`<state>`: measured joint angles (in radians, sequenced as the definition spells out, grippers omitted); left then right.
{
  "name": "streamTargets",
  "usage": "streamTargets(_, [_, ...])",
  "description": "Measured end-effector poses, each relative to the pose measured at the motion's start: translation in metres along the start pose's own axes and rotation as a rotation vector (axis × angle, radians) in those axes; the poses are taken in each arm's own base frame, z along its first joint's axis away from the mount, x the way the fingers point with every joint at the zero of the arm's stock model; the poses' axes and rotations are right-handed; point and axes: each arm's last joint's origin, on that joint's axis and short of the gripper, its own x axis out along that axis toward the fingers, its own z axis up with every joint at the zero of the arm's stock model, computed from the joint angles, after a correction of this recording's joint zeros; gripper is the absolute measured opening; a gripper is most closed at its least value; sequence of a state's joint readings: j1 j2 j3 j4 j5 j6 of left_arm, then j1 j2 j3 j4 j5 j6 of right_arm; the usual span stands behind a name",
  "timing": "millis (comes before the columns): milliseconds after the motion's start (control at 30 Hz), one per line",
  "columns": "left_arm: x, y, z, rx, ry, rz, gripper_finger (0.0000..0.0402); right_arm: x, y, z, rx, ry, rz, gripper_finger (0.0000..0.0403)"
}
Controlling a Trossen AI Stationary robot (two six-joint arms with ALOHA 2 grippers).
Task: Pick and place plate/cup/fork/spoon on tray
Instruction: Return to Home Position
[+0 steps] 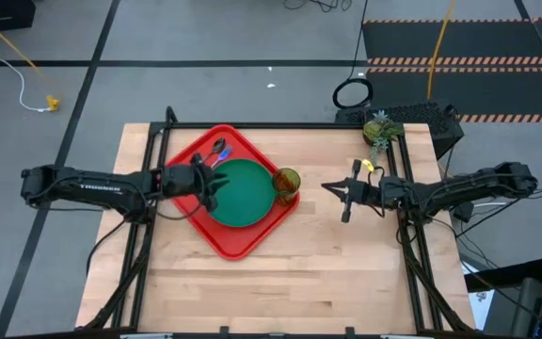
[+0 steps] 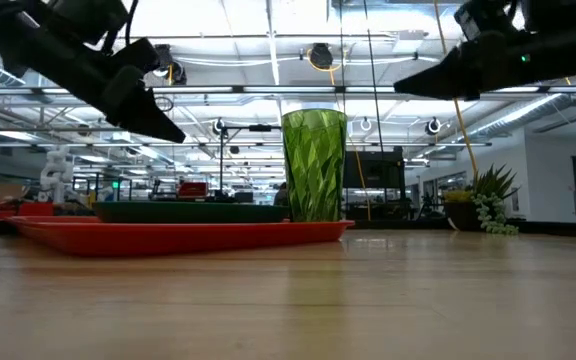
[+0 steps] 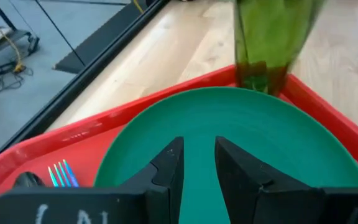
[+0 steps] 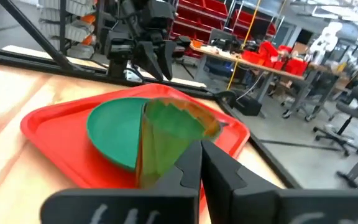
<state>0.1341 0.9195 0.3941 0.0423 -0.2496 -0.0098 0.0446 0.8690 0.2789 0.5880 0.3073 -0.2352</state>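
Observation:
The red tray point(image 1: 224, 240) lies left of the table's middle. The dark-green plate point(image 1: 243, 193) lies flat on it. The olive-green cup point(image 1: 287, 181) stands upright in the tray's right corner, beside the plate's rim. The light-blue fork point(image 3: 62, 174) and the dark-bowled spoon point(image 3: 28, 180) lie on the tray's far-left part. My left gripper point(image 1: 210, 193) hovers over the plate's left edge, its fingers a narrow gap apart point(image 3: 197, 158) and empty. My right gripper point(image 1: 327, 186) is shut and empty, right of the tray, pointing at the cup point(image 4: 166, 143).
A small potted plant point(image 1: 379, 130) and a black box point(image 1: 417, 118) stand at the table's far right corner. Bare wood lies in front of the tray and between the tray and my right arm.

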Motion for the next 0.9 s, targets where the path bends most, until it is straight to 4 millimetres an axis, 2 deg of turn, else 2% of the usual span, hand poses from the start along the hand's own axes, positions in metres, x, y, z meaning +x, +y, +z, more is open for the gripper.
streamTargets(167, [-0.004,-0.016,-0.002,0.017,-0.04,0.0,0.0092,-0.011,0.003,-0.009,0.033,-0.023,0.03,0.0])
streamTargets(300, [-0.004,-0.021,-0.012,0.028,-0.034,-0.004,0.0092,-0.021,0.004,-0.011,0.042,-0.062,0.056,0.0])
streamTargets(633, [-0.01,-0.02,-0.013,0.028,-0.096,-0.005,0.0092,-0.04,0.006,-0.027,0.058,-0.114,0.085,0.0])
streamTargets(900, [-0.02,-0.016,-0.007,0.044,-0.159,-0.004,0.0092,-0.05,-0.003,-0.022,0.026,-0.201,0.071,0.0])
